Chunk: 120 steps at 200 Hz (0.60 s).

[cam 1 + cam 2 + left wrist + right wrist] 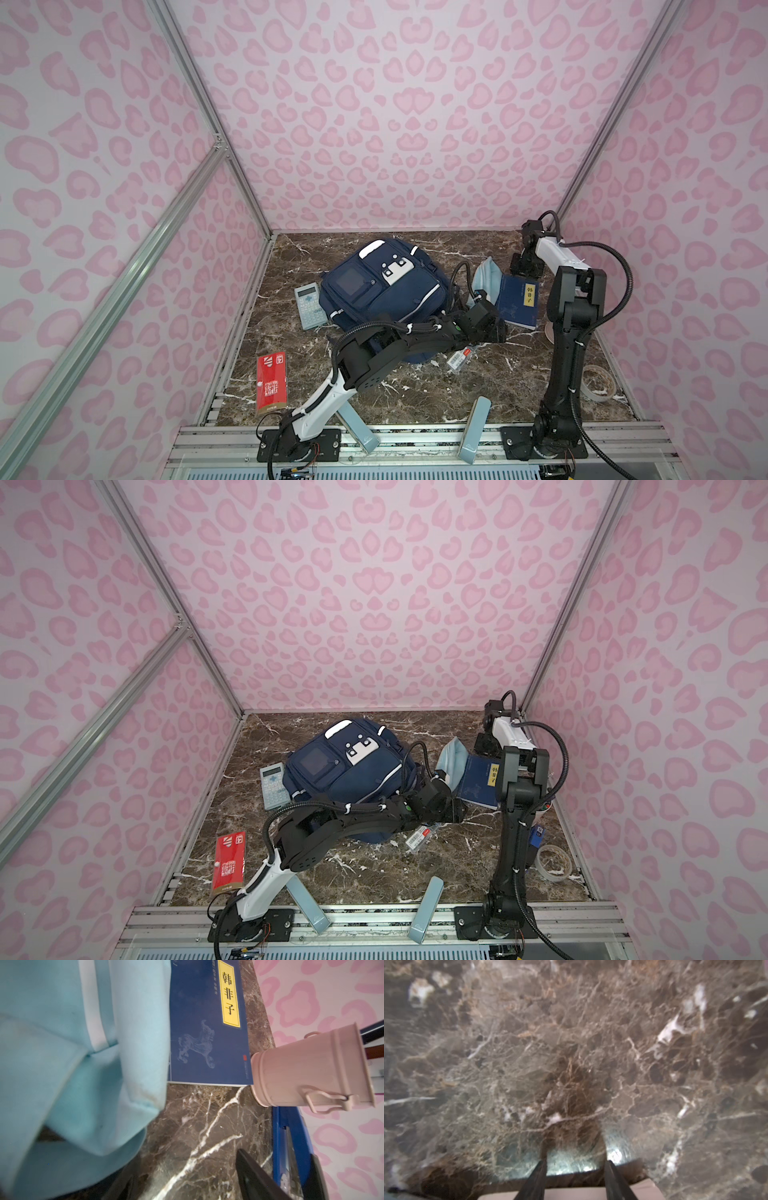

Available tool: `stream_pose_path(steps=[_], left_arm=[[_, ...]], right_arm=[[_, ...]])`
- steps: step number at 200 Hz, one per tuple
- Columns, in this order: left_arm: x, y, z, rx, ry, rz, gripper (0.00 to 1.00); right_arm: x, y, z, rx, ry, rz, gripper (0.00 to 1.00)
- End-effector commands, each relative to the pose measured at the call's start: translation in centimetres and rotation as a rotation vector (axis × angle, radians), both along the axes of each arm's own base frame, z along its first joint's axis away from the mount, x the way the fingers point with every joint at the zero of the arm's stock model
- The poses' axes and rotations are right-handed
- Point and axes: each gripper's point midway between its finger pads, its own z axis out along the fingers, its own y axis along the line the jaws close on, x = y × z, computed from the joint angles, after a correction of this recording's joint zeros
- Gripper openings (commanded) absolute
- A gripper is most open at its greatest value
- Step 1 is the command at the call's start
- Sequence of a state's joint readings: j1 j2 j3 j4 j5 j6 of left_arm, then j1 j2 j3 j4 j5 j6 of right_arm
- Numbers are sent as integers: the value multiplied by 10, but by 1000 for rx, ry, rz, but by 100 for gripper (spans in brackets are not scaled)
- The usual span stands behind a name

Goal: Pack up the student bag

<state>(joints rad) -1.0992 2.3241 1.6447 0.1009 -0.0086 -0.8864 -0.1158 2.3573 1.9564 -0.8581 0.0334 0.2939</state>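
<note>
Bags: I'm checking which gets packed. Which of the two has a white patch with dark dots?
The large navy backpack; the light-blue pouch is smaller, with no such patch.

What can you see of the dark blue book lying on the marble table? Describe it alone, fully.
The book is closed and lies flat, cover up, on the marble table, right of the student bag in a top view. Its dark blue cover carries a yellow label with black Chinese characters and a pale line drawing of a beast; white page edges show. A light-blue pouch covers one edge; a pink cup stands at a corner.
</note>
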Motion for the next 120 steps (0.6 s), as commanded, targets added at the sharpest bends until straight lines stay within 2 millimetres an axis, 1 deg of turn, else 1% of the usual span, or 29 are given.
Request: stream_pose_path(steps=[1,8,13,16,26,42,54,61,63,70,84,89,102,120], left_arm=[[5,9,-13,67,-21,31,75],[5,10,-14,67,-21,32,75],[6,9,-15,64,-21,33,75],[7,9,-15,61,-21,34,75],[8,8,-17,60,-18,31,76],[11,10,-17,72,-34,35,76],[12,9,-16,72,-38,34,76],[14,9,-16,75,-41,33,77],[14,10,-17,81,-40,33,77],[14,10,-17,87,-46,30,77],[13,11,-20,93,-40,26,77],[12,10,-22,89,-29,21,77],[7,6,-25,78,-11,3,76],[2,4,-26,82,-12,-11,73]], right_arm=[[-33,5,-14,0,119,16,48],[-42,6,-14,2,123,11,48],[-50,7,-20,8,138,8,48],[-52,8,-13,9,119,5,48],[-60,14,-10,29,93,10,48],[-74,24,-4,38,83,35,45],[-82,27,0,39,80,30,46],[-82,29,7,36,42,33,48],[-87,30,5,38,44,34,50],[-89,33,9,38,17,42,54],[-97,28,23,14,-6,11,62],[-100,27,28,10,-11,-4,67],[-115,26,38,2,-24,-46,78],[-138,31,45,2,-42,-64,83]])
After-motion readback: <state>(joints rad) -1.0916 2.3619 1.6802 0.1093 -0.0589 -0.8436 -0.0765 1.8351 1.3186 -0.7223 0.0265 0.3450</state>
